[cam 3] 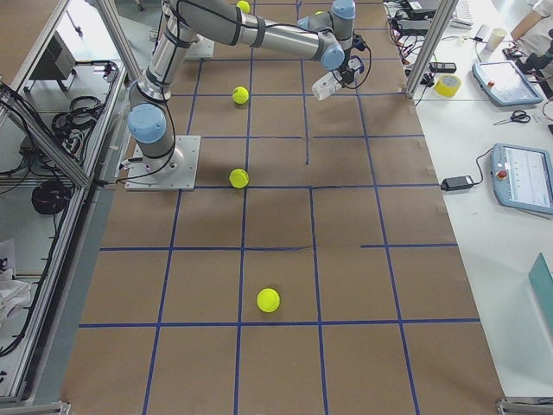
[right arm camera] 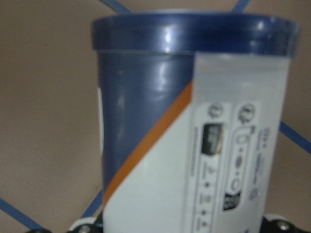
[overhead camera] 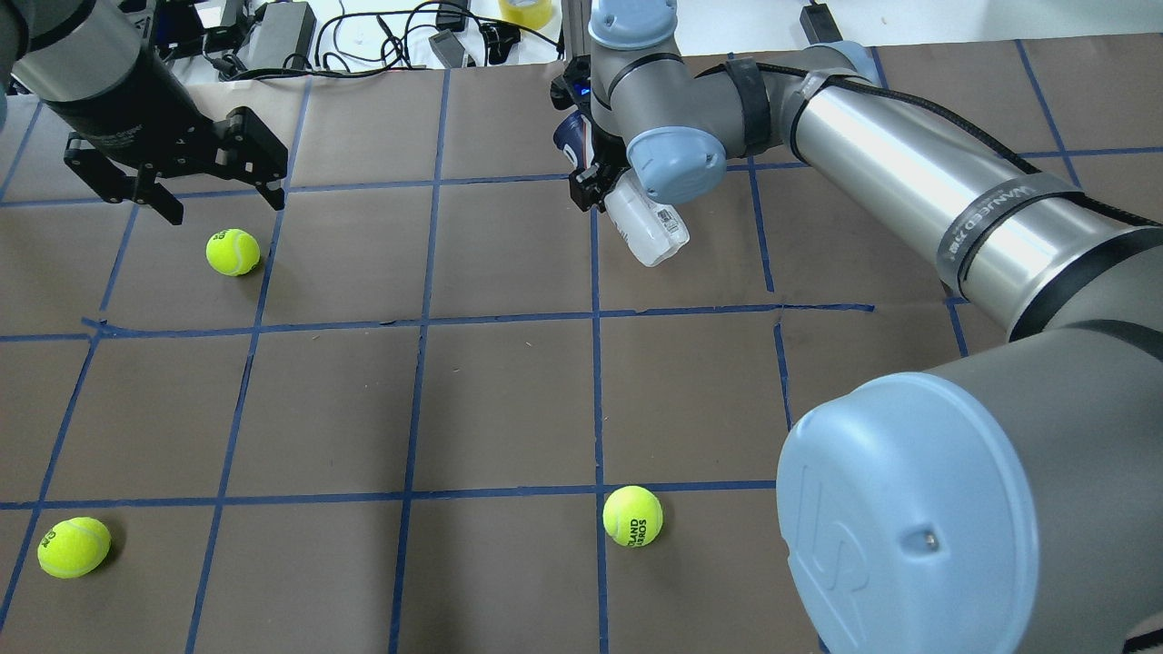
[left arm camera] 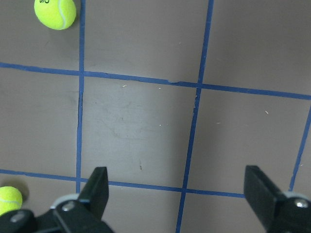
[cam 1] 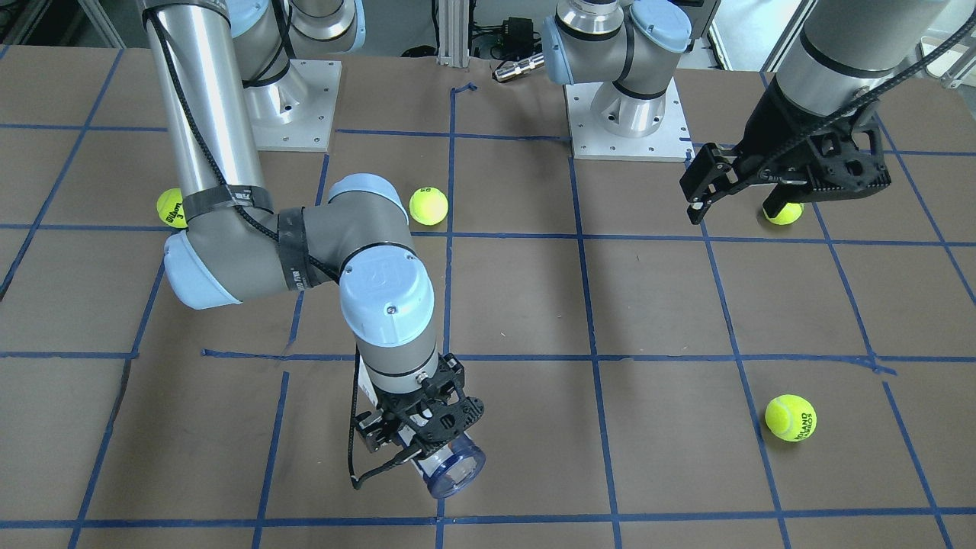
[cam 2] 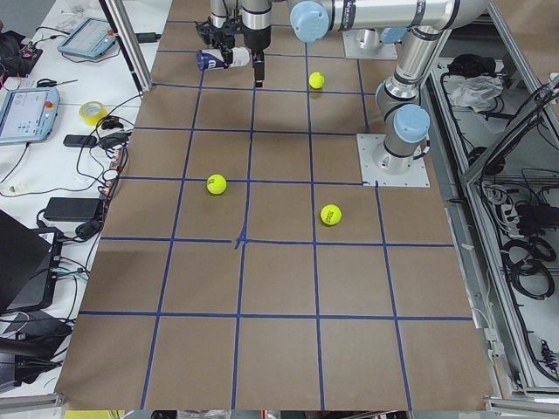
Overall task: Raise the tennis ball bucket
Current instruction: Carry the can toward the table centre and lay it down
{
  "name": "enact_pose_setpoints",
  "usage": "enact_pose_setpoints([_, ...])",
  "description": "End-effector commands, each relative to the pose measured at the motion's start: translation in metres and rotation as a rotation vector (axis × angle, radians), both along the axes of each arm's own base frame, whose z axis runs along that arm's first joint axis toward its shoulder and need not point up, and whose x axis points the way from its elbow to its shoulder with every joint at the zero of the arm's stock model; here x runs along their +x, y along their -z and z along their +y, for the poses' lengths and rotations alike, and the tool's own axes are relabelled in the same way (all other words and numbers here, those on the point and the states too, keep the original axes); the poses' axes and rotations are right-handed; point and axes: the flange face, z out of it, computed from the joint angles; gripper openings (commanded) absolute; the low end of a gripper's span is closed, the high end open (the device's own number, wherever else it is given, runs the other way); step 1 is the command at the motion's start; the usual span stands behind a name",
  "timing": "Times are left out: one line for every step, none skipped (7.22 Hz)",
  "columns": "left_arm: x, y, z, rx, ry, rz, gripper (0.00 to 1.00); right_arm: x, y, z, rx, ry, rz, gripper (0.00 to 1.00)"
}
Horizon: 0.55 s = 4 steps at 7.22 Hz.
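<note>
Fingers of the right gripper (cam 1: 422, 438) are clamped on the tennis ball bucket (overhead camera: 647, 229), which hangs tilted near 12 o'clock of the table (overhead camera: 509, 400) in the overhead view, its white end pointing toward 5 o'clock. The left gripper (overhead camera: 221, 202) hovers at 10 o'clock with its jaws spread wide, and a tennis ball (overhead camera: 233, 252) lies just at its 6 o'clock.

Bright, even overhead light lays soft shadows on the surface (cam 1: 518, 305). The right wrist view shows the tennis ball bucket (right arm camera: 160, 126) blurred.
</note>
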Motion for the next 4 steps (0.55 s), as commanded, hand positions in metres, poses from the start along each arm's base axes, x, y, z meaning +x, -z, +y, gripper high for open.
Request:
enact_pose_setpoints([0.002, 0.0, 0.005, 0.019, 0.008, 0.002, 1.0, 0.031, 0.004, 0.019, -0.001, -0.301, 0.032, 0.78])
enact_pose_setpoints([0.009, 0.0, 0.005, 0.029, -0.006, 0.002, 1.0, 0.036, 0.008, 0.02, -0.01, -0.444, 0.034, 0.78])
enact_pose_setpoints([0.009, 0.003, 0.003, 0.025, -0.006, 0.004, 1.0, 0.038, 0.01, 0.023, -0.023, -0.569, 0.049, 0.78])
enact_pose_setpoints([0.009, 0.004, 0.001, 0.024, -0.006, 0.006, 1.0, 0.056, 0.009, 0.033, -0.06, -0.777, 0.072, 0.78])
